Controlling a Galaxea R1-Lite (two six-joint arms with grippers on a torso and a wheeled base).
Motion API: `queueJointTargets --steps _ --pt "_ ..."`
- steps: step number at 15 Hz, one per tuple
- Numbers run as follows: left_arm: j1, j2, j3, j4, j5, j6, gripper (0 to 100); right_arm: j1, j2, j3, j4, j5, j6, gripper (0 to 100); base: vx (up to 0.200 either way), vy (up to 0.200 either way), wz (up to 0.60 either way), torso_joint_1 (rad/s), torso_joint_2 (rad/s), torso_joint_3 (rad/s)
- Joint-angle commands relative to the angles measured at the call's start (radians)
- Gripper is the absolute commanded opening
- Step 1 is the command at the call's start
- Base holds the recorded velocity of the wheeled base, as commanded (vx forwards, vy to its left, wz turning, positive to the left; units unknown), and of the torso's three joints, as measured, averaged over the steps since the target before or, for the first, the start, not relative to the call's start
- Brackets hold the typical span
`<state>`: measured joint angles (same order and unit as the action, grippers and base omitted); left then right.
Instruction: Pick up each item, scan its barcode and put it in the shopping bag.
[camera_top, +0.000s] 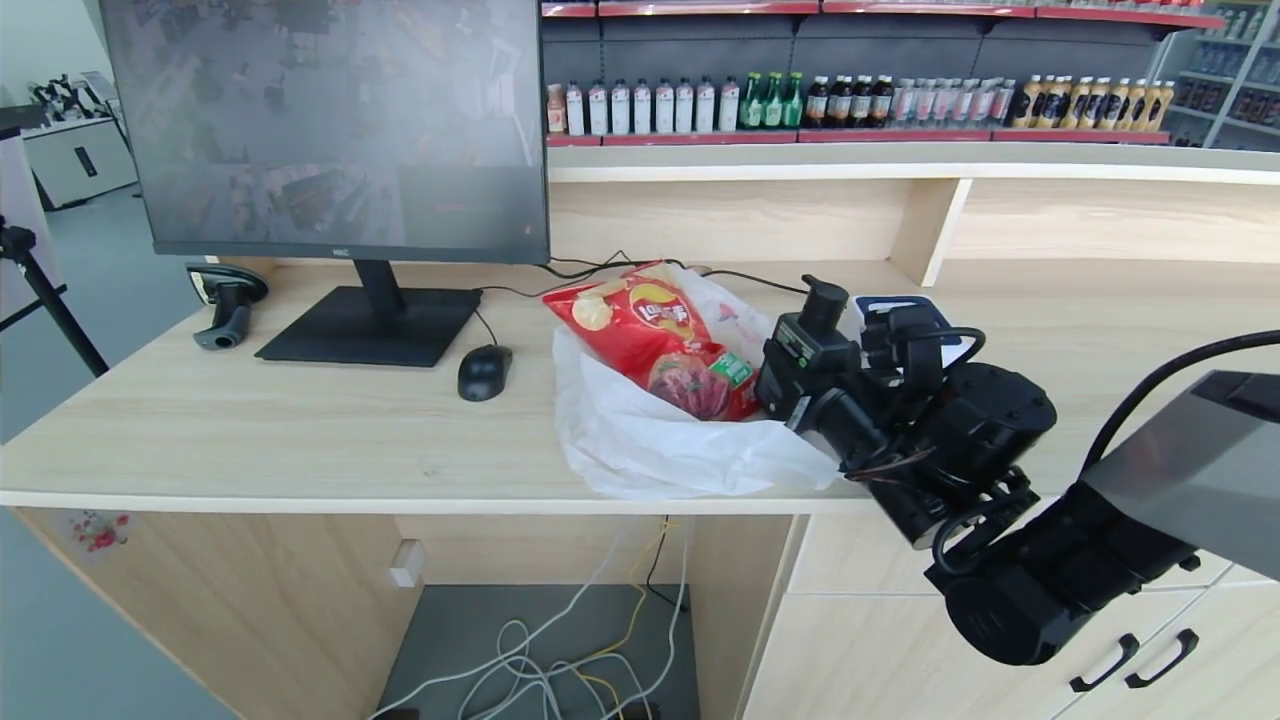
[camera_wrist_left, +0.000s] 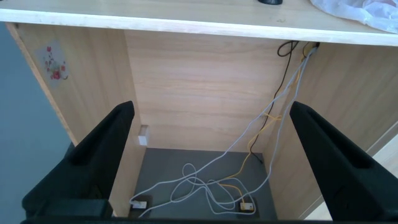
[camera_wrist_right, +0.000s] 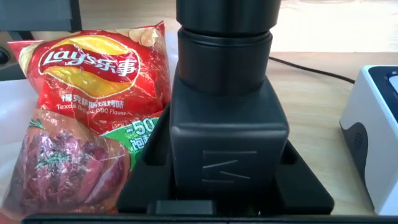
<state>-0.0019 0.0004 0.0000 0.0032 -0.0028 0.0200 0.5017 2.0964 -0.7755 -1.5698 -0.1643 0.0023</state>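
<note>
Showing the right end effector (camera_top: 805, 352) clenched on a black object (camera_wrist_right: 227, 93), a squarish body with a round neck, held just beside the right rim of the shopping bag (camera_top: 650, 445). The white bag lies slumped on the tabletop (camera_top: 300, 430) with its mouth open. A red chip bag (camera_top: 660, 335) already rests in that mouth, its long axis running from the bag's far left to its near right, where its lower end comes close to the held object. The left end effector (camera_wrist_left: 211, 112), fingers spread and released, hangs below the tabletop edge, left of the shopping bag and well apart from it. The right arm is clearly the nearer. The bag's opening lies to the left of the held object, so the coming move is probably a short carry over the rim, set down alongside the chips. Whether the barcode has been scanned cannot be told.
</note>
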Motion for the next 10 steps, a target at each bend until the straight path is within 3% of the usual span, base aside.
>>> queueJointTargets --steps 1,10 --pt "0.0 0.0 0.0 0.0 0.0 0.0 100 0.001 0.008 0.013 -0.001 0.0 -0.004 0 0.0 0.0 0.0 0.0 0.0 0.0" --pt "0.0 0.0 0.0 0.0 0.0 -0.002 100 0.02 0.002 0.071 -0.001 0.0 -0.004 0 0.0 0.0 0.0 0.0 0.0 0.0"
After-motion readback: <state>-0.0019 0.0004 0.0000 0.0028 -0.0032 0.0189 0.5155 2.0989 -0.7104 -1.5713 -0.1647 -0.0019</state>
